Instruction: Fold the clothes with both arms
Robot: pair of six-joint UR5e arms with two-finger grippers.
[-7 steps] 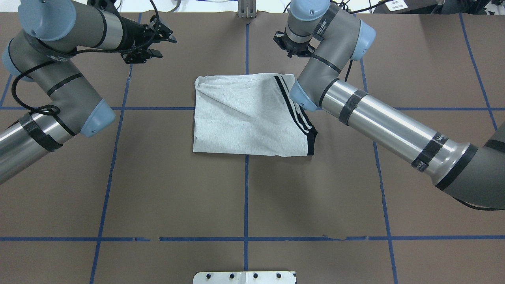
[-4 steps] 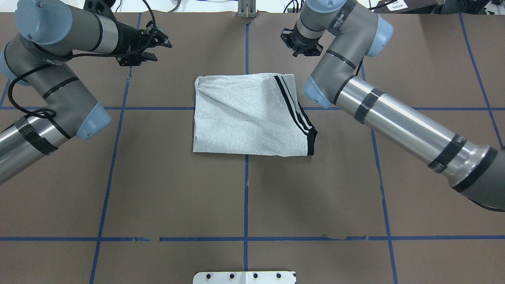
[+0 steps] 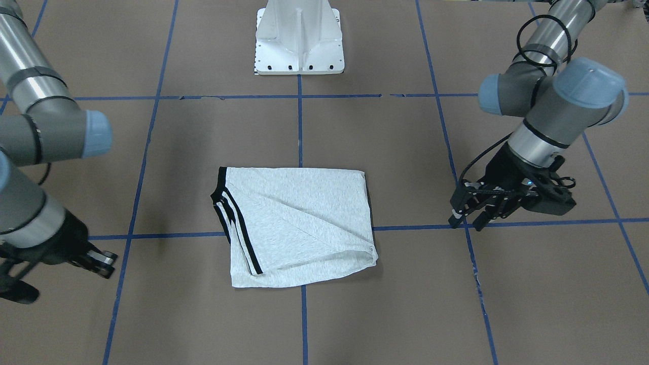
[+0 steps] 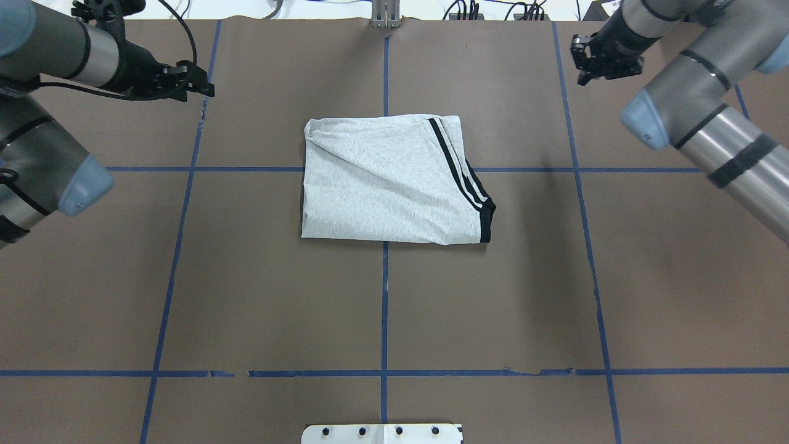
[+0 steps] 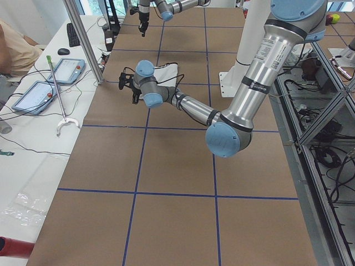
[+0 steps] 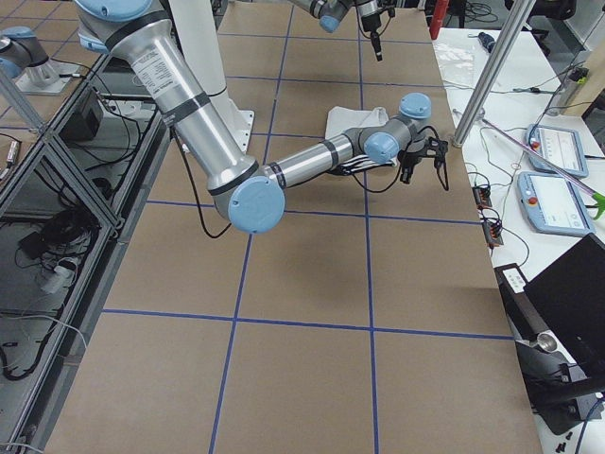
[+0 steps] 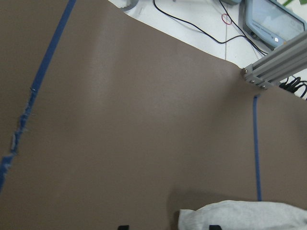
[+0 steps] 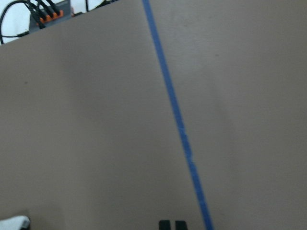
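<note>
Across the brown-papered table (image 4: 246, 296), gridded with blue tape lines (image 4: 384, 308), the folded grey T-shirt (image 4: 388, 185) lies flat at the middle, its black stripes (image 4: 456, 166) along one edge. The left gripper (image 3: 465, 220) hovers spread wide and empty, while the right gripper (image 4: 590, 66) has its fingertips pressed together on nothing; both are well apart from the shirt. A white bench (image 5: 33, 138) with cables and teach pendants (image 5: 65, 70) runs beside the table.

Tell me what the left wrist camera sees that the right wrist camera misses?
Only the left wrist view shows a metal post, a screen and, plainly, the shirt. Only the right wrist view shows orange plugs; a pale scrap in its corner may be shirt. Both show brown table and blue tape.
</note>
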